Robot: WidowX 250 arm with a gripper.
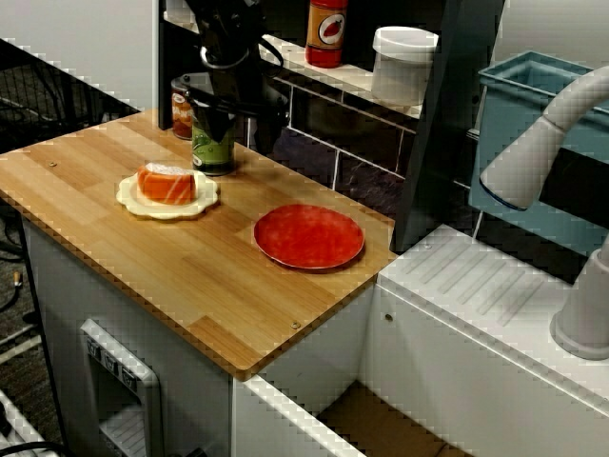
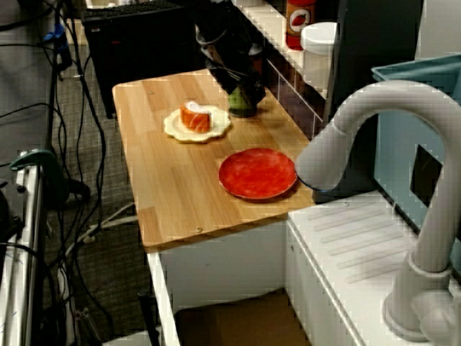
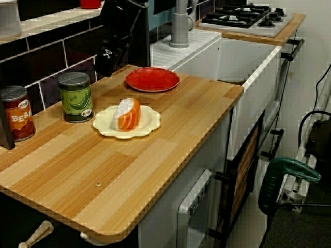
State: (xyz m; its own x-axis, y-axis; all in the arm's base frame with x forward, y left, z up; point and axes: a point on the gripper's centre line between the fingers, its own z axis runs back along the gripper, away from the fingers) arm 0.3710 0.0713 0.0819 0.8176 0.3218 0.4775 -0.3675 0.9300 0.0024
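My black gripper [image 1: 221, 100] hangs at the back of the wooden counter [image 1: 190, 276], just above and to the right of a green can [image 1: 212, 145]. In the low view along the counter the green can [image 3: 76, 97] stands free, with the gripper [image 3: 109, 58] up and to its right, not touching it. The jaws are dark against a dark wall, but they are open. In front of the can a salmon-coloured food piece [image 1: 167, 183] lies on a cream scalloped plate [image 1: 133, 198]. To the right sits an empty red plate [image 1: 309, 236].
A red bean can [image 3: 16, 113] stands left of the green one. The shelf behind holds a red bottle [image 1: 326, 30] and a white tub [image 1: 403, 62]. A grey faucet [image 1: 533, 152], a white sink drainboard [image 1: 476, 286] and a blue bin [image 1: 533, 86] lie to the right.
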